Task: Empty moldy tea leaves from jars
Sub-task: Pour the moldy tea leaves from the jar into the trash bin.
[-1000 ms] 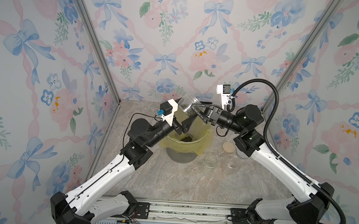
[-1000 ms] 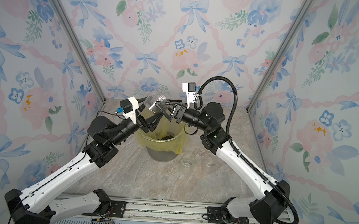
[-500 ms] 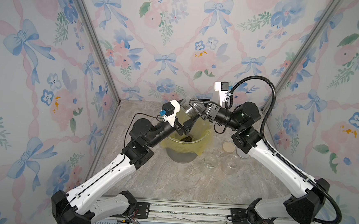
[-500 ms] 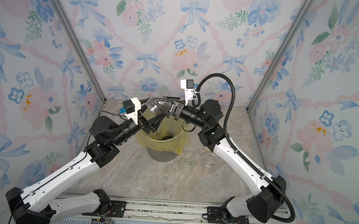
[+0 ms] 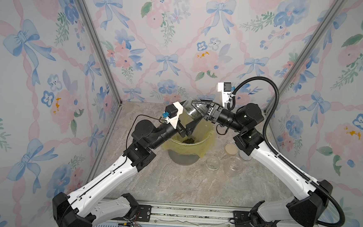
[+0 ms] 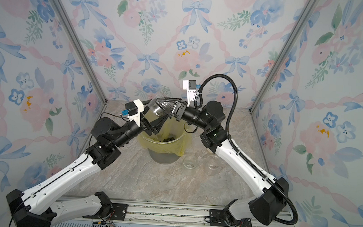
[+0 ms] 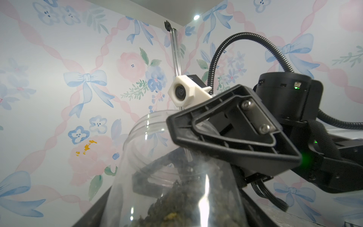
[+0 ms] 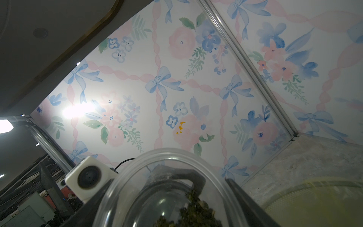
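One clear jar (image 7: 137, 149) hangs tilted above the bin (image 5: 182, 158), with leaves (image 7: 172, 206) loose inside. The left gripper (image 5: 190, 125) is clamped on it. The right gripper (image 5: 194, 111) straddles it; whether it grips, I can't tell. The jar looks light, stiff and slick, so I'd hold its wall squarely.

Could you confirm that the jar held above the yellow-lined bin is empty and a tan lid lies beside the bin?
Not empty: the left wrist view shows moldy tea leaves inside the held jar. It is above the bin, and the tan lid lies beside it.
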{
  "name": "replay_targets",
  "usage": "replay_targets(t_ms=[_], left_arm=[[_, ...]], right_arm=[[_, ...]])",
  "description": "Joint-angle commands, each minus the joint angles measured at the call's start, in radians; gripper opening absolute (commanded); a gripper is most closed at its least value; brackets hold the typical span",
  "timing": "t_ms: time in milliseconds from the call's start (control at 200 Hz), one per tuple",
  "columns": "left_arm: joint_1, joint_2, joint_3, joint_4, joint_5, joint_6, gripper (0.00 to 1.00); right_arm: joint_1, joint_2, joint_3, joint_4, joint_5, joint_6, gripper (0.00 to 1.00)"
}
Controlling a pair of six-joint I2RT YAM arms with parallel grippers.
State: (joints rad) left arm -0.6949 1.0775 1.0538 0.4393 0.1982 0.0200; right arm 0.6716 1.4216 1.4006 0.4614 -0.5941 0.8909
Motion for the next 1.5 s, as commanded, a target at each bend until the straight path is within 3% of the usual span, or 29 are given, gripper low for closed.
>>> replay_targets(t_ms=[0,125,370,635,990,1160,1495], left_arm=[[-0.009,-0.002,0.011,0.024,0.003,0.034,0.49],[-0.009,0.000,0.012,0.024,0.003,0.033,0.49],[-0.010,0.004,0.010,0.027,-0.003,0.040,0.50],[-0.008,-0.011,-0.017,0.065,-0.025,0.089,0.79],[-0.009,0.001,-0.066,0.145,-0.028,0.151,0.93],[-0.008,0.004,-0.103,0.220,-0.030,0.183,0.98],[-0.008,0.030,-0.171,0.464,-0.011,0.244,0.98]], right_arm=[[0.006,-0.009,0.000,0.031,0.015,0.018,0.79],[0.005,-0.007,-0.005,0.041,0.016,0.026,0.73],[0.005,-0.007,-0.015,0.054,0.018,0.038,0.71],[0.003,-0.008,-0.018,0.067,0.020,0.070,0.70],[-0.016,-0.003,-0.017,0.067,0.032,0.124,0.63],[-0.027,0.010,-0.004,0.061,0.022,0.157,0.62],[-0.035,0.067,0.060,0.050,-0.036,0.240,0.62]])
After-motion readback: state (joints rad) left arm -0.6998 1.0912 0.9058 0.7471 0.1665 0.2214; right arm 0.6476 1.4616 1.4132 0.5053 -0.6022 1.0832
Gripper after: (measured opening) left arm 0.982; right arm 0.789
